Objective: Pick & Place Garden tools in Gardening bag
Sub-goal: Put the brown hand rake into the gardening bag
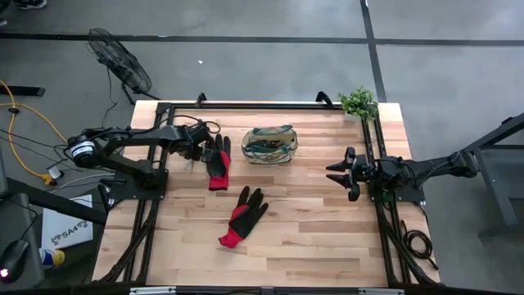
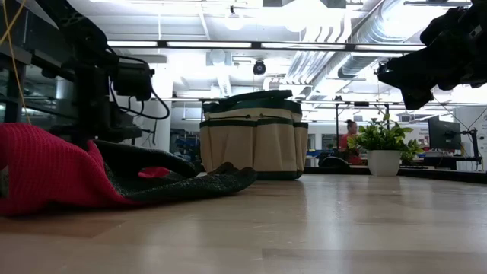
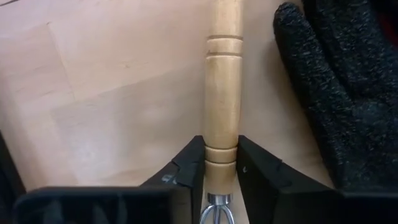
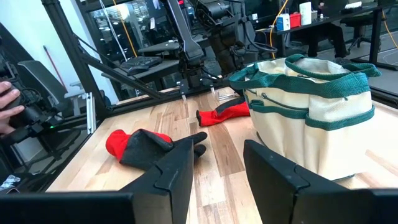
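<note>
A rake with a pale wooden handle (image 3: 222, 93) lies flat on the table, a black-and-red glove (image 3: 339, 93) close beside it. My left gripper (image 3: 221, 168) stands over the handle's metal end at the far left (image 1: 199, 152), shut on it. A second glove (image 1: 243, 215) lies mid-table. The olive-tan gardening bag (image 1: 269, 144) with green trim stands upright at the far middle. My right gripper (image 1: 344, 174) waits at the table's right, open, with nothing between its fingers (image 4: 180, 168). My left gripper pinches the rake's wooden handle between its two fingers, at the end next to the metal collar (image 3: 221, 158). The fingers (image 3: 186, 168) come from above, pointing steeply down, and lie across the handle. The handle lies along the tabletop.
A green potted plant (image 1: 358, 102) stands at the far right corner. Black frame rails (image 1: 155, 205) run along the table's left and right sides. Bare wood lies between the mid-table glove and the near edge. A person (image 2: 351, 141) shows in the room beyond.
</note>
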`<state>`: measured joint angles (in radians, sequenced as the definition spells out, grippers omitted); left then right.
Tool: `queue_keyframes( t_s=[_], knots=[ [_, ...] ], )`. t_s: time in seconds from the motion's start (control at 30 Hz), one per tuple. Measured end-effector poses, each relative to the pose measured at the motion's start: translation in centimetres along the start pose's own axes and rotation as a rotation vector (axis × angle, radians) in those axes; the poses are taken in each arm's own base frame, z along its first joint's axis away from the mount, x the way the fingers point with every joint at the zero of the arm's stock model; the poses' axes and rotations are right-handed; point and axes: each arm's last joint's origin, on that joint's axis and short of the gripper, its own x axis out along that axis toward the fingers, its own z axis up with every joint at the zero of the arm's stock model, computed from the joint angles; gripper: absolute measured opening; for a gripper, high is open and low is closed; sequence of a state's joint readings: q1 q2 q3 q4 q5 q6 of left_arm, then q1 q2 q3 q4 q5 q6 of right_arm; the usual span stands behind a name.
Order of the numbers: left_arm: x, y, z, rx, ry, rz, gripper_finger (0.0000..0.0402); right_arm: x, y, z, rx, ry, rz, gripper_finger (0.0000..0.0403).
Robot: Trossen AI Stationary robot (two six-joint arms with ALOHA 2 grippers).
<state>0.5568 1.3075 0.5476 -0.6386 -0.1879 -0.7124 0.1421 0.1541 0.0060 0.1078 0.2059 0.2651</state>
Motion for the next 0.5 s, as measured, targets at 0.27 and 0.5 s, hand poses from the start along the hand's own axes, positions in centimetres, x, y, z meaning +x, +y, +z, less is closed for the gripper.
queue_keyframes(
  t_s=[0.27, 0.5],
  knots=[
    [-0.02, 0.08, -0.15, 0.009, 0.021, -0.004, 0.0058, 0.00, 0.00, 0.00, 0.000, 0.000, 0.000, 0.0135],
    [-0.47, 0.26, -0.26, 0.009, 0.012, -0.020, 0.0058, 0.00, 0.00, 0.01, 0.000, -0.001, 0.000, 0.0135]
  ],
)
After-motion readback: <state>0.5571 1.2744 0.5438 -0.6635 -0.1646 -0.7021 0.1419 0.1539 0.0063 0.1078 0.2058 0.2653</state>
